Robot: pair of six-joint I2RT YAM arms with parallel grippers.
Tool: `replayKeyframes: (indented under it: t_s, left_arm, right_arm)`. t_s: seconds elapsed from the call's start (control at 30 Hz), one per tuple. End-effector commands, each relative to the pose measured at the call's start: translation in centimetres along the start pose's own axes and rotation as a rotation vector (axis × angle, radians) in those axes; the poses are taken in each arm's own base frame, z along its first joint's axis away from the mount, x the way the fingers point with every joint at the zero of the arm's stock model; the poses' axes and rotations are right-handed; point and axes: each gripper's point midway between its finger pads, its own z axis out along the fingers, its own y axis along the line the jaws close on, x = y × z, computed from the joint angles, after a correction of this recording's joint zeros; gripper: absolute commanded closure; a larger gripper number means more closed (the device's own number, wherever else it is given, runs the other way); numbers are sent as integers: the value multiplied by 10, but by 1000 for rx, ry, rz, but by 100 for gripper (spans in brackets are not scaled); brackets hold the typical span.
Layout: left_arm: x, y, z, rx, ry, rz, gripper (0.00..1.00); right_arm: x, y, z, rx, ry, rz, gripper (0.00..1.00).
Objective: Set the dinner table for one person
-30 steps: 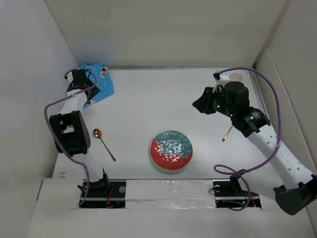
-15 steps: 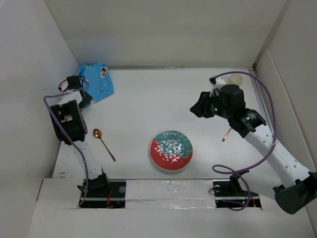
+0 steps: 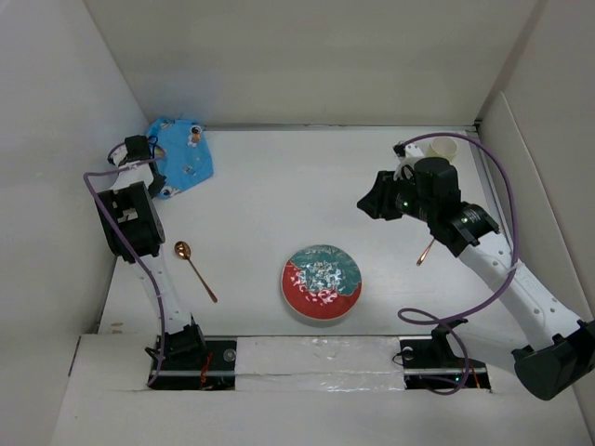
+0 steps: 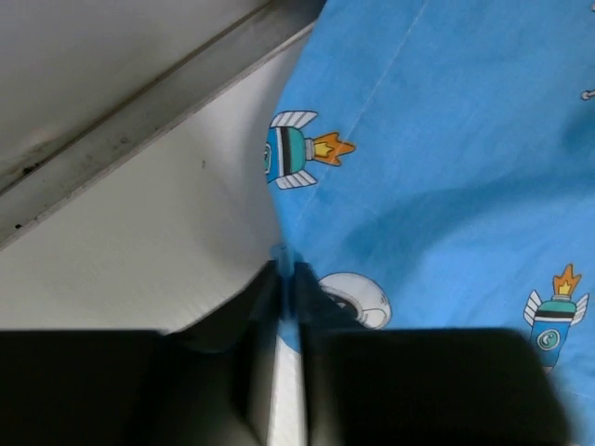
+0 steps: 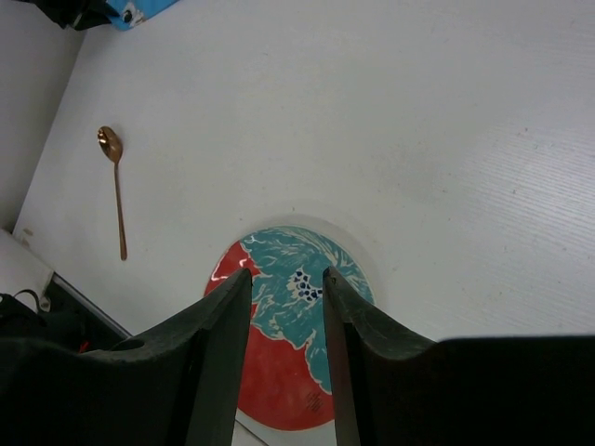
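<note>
- The left gripper (image 4: 284,269) is pinched tight on the edge of the blue mat (image 4: 446,167), which lies in the far left corner of the white worktop (image 3: 279,195).
- The right gripper (image 5: 286,279) hangs above bare worktop beyond the plate (image 5: 279,372), jaws narrowly apart and empty.
- A spoon (image 3: 195,271) lies left of the plate.

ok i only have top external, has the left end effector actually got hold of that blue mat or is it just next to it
observer: it has it. The left wrist view shows the left end effector shut on the edge of the blue mat.
operator: and the right one, carrying anything
observer: no. The right wrist view shows the right end effector open, with nothing between its fingers.
operator: what's printed on the mat
observer: cartoon rockets, clear in the left wrist view.
</note>
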Motion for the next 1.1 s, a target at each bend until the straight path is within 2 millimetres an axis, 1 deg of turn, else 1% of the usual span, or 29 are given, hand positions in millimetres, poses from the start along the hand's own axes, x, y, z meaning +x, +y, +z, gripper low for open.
replayKeyframes:
  t_s: [0.0, 0.07, 0.1, 0.13, 0.17, 0.23, 0.27, 0.3, 0.33, 0.37, 0.4, 0.43, 0.47, 0.53, 0.57, 0.6, 0.63, 0.67, 0.73, 0.77, 0.8, 0.83, 0.87, 0.9, 0.93, 0.97, 1.0, 1.03, 1.07]
  left_arm:
    - [28, 5, 6, -6, 86, 40, 100]
    - [25, -9, -2, 31, 66, 71, 100]
    - [17, -19, -13, 56, 40, 80, 100]
    - [16, -31, -22, 86, 36, 93, 100]
    - [13, -54, -36, 140, 17, 111, 100]
    - [3, -89, -70, 253, -20, 126, 100]
    - [3, -116, -93, 324, -42, 150, 100]
    - [-3, -135, -118, 383, -71, 162, 100]
    - [-2, -150, -136, 431, -78, 178, 100]
    - [-13, -172, -164, 498, -119, 184, 100]
    - [-4, -195, -192, 563, -128, 214, 100]
    - [0, -209, -212, 611, -124, 231, 100]
    - [-13, -229, -247, 689, -170, 228, 100]
    - [0, -262, -300, 834, -163, 253, 100]
    - [-15, -277, -347, 933, -214, 237, 100]
    - [-13, -288, -367, 988, -218, 240, 100]
    - [-5, -300, -400, 1085, -210, 254, 100]
    - [-16, -304, -440, 1183, -239, 227, 100]
    - [-25, -303, -485, 1320, -257, 207, 100]
    - [-27, -300, -488, 1340, -244, 192, 100]
    - [-37, -289, -507, 1374, -271, 178, 100]
    - [-43, -284, -514, 1406, -285, 172, 100]
    - [-44, -279, -487, 1362, -259, 164, 100]
    - [-52, -267, -494, 1365, -282, 154, 100]
    - [-55, -262, -485, 1346, -286, 146, 100]
    - [-52, -255, -450, 1286, -249, 141, 100]
    - [-46, -246, -427, 1259, -211, 126, 100]
    - [-51, -245, -440, 1287, -235, 115, 100]
    - [-36, -240, -406, 1234, -183, 111, 100]
  right_arm:
    - [-31, 9, -7, -13, -83, -27, 58]
    - [-32, 8, -6, -9, -86, -28, 58]
    - [-34, 9, -6, -9, -93, -29, 58]
    - [-33, 7, -4, -4, -89, -28, 59]
    - [-34, 7, -4, -1, -93, -25, 59]
    - [-37, 3, 0, 12, -99, -14, 59]
    - [-38, 2, 1, 17, -100, -12, 58]
    - [-39, 2, 2, 17, -100, -7, 58]
    - [-42, 3, 2, 17, -108, -7, 58]
    - [-44, 3, 3, 21, -113, -6, 58]
    - [-48, 0, 3, 29, -127, 2, 57]
    - [-49, 0, 2, 29, -134, 5, 57]
    - [-52, 0, 3, 31, -141, 8, 55]
    - [-58, -1, 3, 33, -160, 20, 54]
    - [-62, 0, 6, 29, -162, 24, 52]
    - [-66, -1, 6, 32, -171, 34, 51]
    - [-69, 0, 7, 29, -176, 37, 51]
    - [-74, 3, 7, 20, -182, 38, 48]
    - [-76, 4, 10, 17, -178, 49, 47]
    - [-78, 5, 10, 12, -182, 49, 44]
    - [-77, 4, 12, 13, -178, 52, 42]
    - [-77, 0, 13, 25, -180, 56, 41]
    - [-76, -2, 14, 33, -181, 59, 38]
    - [-70, -6, 17, 43, -168, 68, 35]
    - [-67, -13, 20, 58, -158, 80, 33]
    - [-63, -16, 24, 62, -145, 84, 30]
    - [-55, -24, 32, 75, -124, 100, 27]
    - [-48, -28, 37, 84, -104, 106, 27]
    - [-42, -28, 42, 72, -82, 111, 25]
